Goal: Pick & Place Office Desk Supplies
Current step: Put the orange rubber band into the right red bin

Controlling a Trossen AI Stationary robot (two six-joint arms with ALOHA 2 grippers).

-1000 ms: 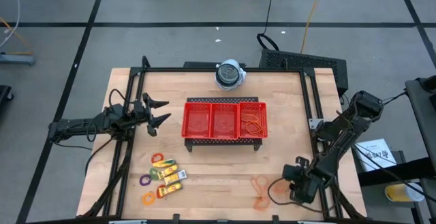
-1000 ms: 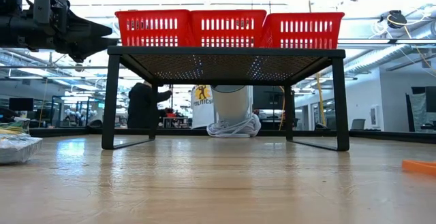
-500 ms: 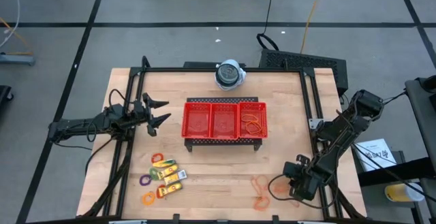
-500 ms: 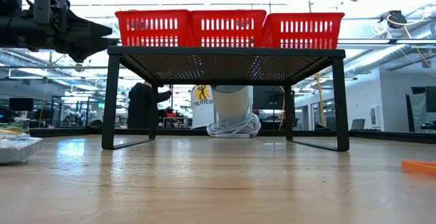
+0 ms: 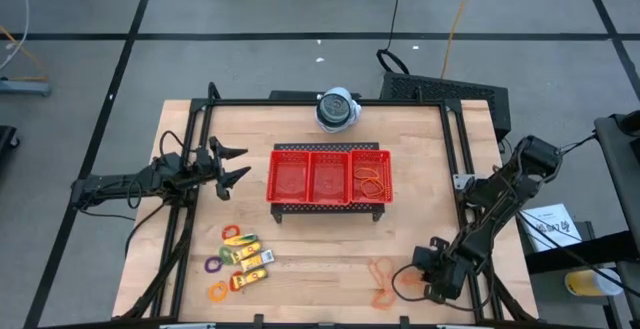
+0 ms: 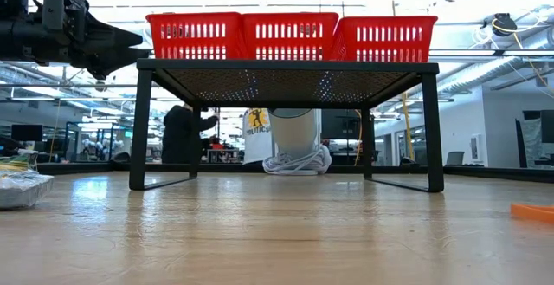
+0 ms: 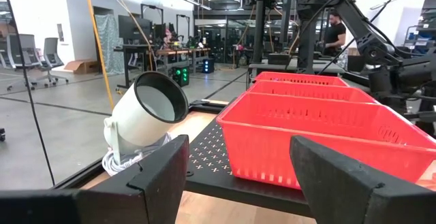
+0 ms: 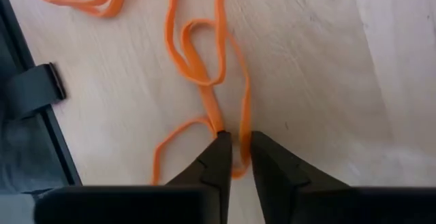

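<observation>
Several thin orange rubber bands (image 5: 383, 281) lie tangled on the table near its front edge; they also show in the right wrist view (image 8: 204, 54) and in the low view (image 6: 530, 210). My right gripper (image 5: 415, 277) points down over them and is closing on one strand (image 8: 237, 149). Yellow packets (image 5: 250, 259) and small coloured rings (image 5: 214, 265) lie at the front left. My left gripper (image 5: 228, 166) hangs open and empty left of the red mesh tray (image 5: 310, 150); it also shows in the left wrist view (image 7: 238, 176). My right gripper is closing on a strand of an orange rubber band (image 8: 240, 132) between its two fingertips (image 8: 219, 157), not yet pinching it. The fingers come from above, pointing down. The band lies slack on the table, its loops spread out beyond the fingers.
The red three-compartment tray stands on a black perforated stand in the table's middle, with orange rubber bands (image 5: 373, 181) in its right compartment. A round white device (image 5: 337, 109) sits at the far edge. Bare wood lies between the tray and the front edge.
My right gripper has gone a little toward the table's near edge and the rubber bands.
</observation>
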